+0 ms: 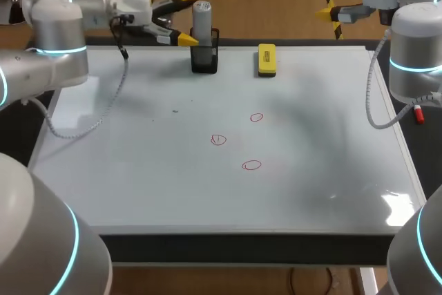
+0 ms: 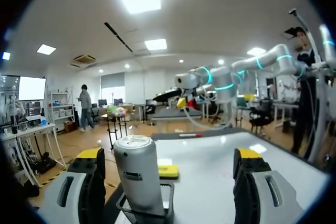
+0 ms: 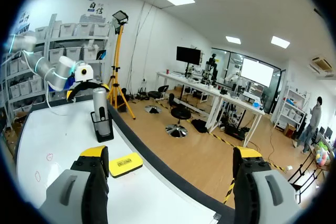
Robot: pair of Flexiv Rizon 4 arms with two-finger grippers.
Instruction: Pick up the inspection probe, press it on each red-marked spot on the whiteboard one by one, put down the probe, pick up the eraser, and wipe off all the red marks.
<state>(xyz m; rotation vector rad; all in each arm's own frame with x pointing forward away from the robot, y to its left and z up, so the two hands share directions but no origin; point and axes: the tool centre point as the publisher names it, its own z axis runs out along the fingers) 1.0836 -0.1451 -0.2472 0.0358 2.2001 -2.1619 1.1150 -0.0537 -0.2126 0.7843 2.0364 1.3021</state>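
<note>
Head view: a whiteboard (image 1: 138,170) covers the tabletop, with three small red marks (image 1: 251,165) drawn near its middle. At the far edge the inspection probe (image 1: 201,17), a grey cylinder, stands upright in a black holder (image 1: 204,59), probably so it can be gripped from the side. The yellow eraser (image 1: 266,59) lies flat near the holder, not touching it. The left hand (image 1: 186,20) is level with the probe's upper part. The right hand (image 1: 330,13) hangs beyond the far right corner, well apart from everything, likely parked out of the way.

Left wrist view: the left hand is released, its fingers spread wide. The probe stands between them, nearer one finger, and they do not grip it. This looks like the approach for a first grasp.

Right wrist view: the right hand is released and holds nothing. The probe, eraser and marks lie ahead of it.
</note>
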